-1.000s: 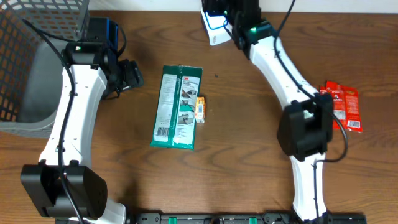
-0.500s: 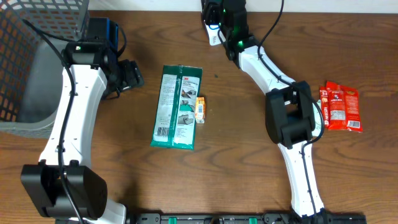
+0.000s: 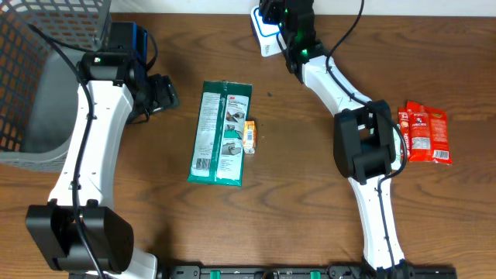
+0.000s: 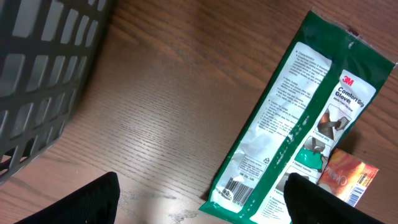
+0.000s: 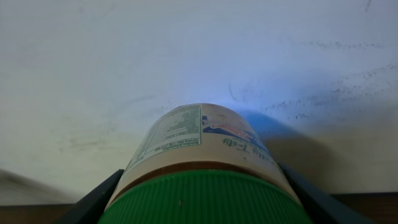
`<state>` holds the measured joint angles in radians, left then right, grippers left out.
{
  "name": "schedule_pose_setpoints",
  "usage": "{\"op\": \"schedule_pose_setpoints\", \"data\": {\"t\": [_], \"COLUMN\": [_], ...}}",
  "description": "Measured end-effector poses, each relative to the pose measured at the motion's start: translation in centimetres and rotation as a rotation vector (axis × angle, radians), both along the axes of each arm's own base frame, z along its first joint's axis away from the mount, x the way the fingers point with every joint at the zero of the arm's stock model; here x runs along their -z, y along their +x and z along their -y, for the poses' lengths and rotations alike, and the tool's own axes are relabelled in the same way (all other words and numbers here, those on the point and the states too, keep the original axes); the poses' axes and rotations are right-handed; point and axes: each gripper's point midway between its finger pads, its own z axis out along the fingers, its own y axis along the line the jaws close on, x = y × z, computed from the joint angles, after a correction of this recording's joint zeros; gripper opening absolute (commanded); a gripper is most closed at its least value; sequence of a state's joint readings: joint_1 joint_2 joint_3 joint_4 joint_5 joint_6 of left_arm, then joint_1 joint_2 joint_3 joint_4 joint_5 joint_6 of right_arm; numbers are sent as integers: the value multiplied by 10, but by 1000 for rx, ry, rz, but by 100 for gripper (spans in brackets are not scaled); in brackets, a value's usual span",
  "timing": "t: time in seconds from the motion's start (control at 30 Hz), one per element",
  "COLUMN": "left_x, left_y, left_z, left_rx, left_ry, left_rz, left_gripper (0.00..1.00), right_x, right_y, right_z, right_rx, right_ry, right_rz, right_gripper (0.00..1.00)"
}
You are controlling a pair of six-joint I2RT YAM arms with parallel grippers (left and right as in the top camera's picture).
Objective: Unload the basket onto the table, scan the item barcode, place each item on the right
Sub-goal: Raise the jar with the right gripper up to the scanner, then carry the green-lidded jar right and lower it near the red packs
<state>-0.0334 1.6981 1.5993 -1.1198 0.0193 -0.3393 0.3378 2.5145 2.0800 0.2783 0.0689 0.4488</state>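
Observation:
My right gripper point(image 5: 202, 190) is shut on a jar point(image 5: 199, 137) with a ribbed green lid point(image 5: 205, 202) and a printed label, one finger on each side. The jar points at a pale surface with a bluish glow on it. In the overhead view the right gripper point(image 3: 285, 22) is at the table's back edge beside a white scanner point(image 3: 263, 37); the jar itself is hidden there. My left gripper point(image 3: 165, 93) is open over bare wood, left of a green glove packet point(image 3: 222, 133) whose barcode point(image 4: 237, 186) faces up.
A small orange box point(image 3: 249, 136) lies against the packet's right edge. Red packets point(image 3: 424, 133) lie at the right of the table. A grey mesh basket point(image 3: 27, 85) fills the back left corner, close to the left arm.
The right arm's elbow has swung left toward the table's middle, and its gripper has shifted slightly at the back edge with the jar still held. The left arm has not moved.

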Motion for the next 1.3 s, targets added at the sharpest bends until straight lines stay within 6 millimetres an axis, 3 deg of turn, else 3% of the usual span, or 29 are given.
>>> {"op": "schedule_pose_setpoints", "data": {"t": [0.27,0.33,0.5,0.6,0.97,1.1,1.3], "left_x": [0,0,0,0,0,0,0], "left_y": [0,0,0,0,0,0,0], "left_z": [0,0,0,0,0,0,0], "left_rx": [0,0,0,0,0,0,0], "left_ry": [0,0,0,0,0,0,0], "left_rz": [0,0,0,0,0,0,0], "left_gripper": [85,85,85,85,85,85,85], "right_x": [-9,-2,40,51,46,38,38], "right_y": [5,7,10,10,11,11,10], "right_z": [-1,-1,-2,-2,-3,-5,-8], "right_rx": [12,15,20,22,21,9,-16], "right_ry": [74,103,113,113,124,124,73], "right_rz": [69,74,15,-5,14,45,58], "right_gripper": [8,6,6,4,1,6,1]}}
